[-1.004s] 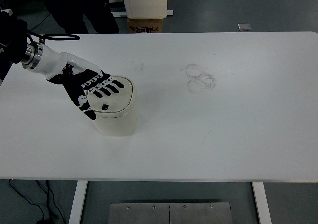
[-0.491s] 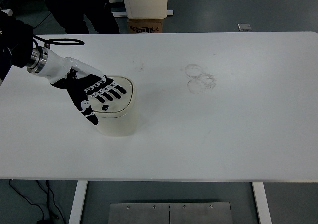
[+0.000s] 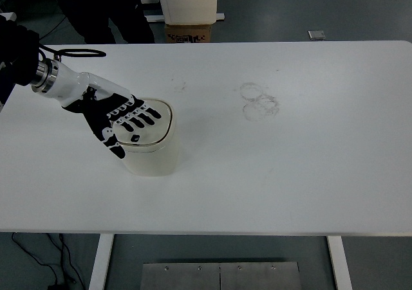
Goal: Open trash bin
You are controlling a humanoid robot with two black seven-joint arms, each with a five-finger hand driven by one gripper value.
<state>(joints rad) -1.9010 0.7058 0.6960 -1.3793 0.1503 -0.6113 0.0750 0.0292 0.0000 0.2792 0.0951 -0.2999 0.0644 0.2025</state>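
My left hand [image 3: 119, 117] lies flat over the top of the trash bin [image 3: 151, 145], which stands on the left half of the white worktop [image 3: 290, 161], well back from its near edge. My fingers [image 3: 145, 115] are spread and stretched out across the bin's lid [image 3: 158, 124], pointing toward the right; they rest on it without gripping anything. My thumb hangs over the lid's near-left rim. A small dark button shows on the lid just beside my fingers, near the front. The lid sits closed and level on the cream-coloured bin. Faint ring-shaped smudges [image 3: 259, 101] mark the worktop well apart from the bin, to its right and further back.
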